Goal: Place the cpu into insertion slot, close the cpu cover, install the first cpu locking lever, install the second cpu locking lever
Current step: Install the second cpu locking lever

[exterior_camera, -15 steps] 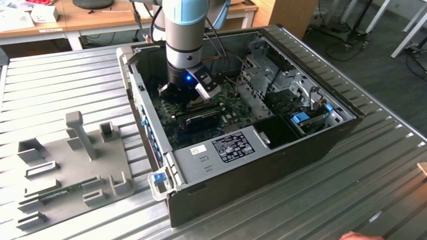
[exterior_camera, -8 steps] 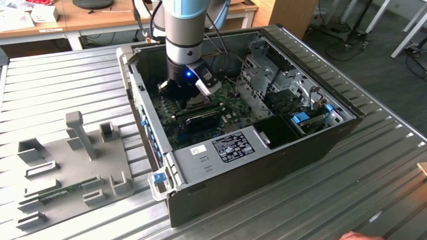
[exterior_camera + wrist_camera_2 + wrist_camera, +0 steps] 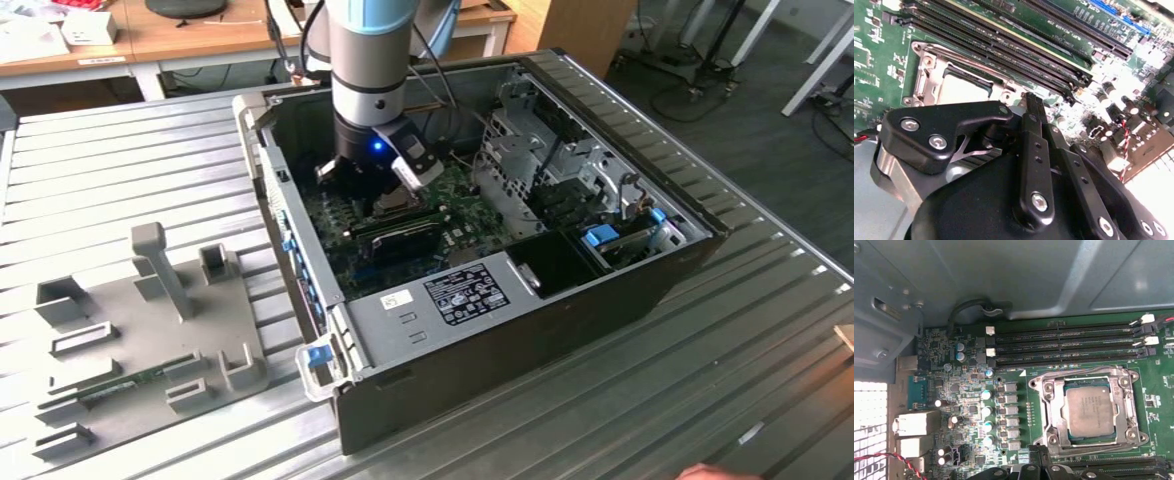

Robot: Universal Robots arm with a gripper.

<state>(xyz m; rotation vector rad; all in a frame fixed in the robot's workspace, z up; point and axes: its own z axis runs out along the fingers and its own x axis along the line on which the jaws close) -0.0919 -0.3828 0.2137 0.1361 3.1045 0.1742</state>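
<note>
Open black desktop computer case [image 3: 534, 300] lies on its side on a ribbed grey metal table [image 3: 120, 170], green circuit board [image 3: 461, 205] facing up inside. The grey robot arm [image 3: 376, 60] reaches down into the case, its black gripper [image 3: 380, 195] low over the board, near the case's middle.

In the first wrist view the small flat square cpu [image 3: 1090, 412] with dull silver-grey top sits flat inside the square insertion slot [image 3: 1049, 410] with silver metal rim. The thin silver cpu cover [image 3: 1088, 379] frame lies down around the chip, chip showing through its window. Long narrow black memory slots [image 3: 1064, 345] run just beside the slot on one side, another set [image 3: 1124, 465] on the opposite side. A row of small grey square components [image 3: 1009, 415] stands beside the slot on the board.

In the second wrist view the black gripper fingers [image 3: 1034, 150] hang just above the slot [image 3: 929, 80]; they are clenched, nothing visibly grasped.

A grey moulded fixture tray [image 3: 134, 330] lies on the table beside the case, at the exterior view's left.
</note>
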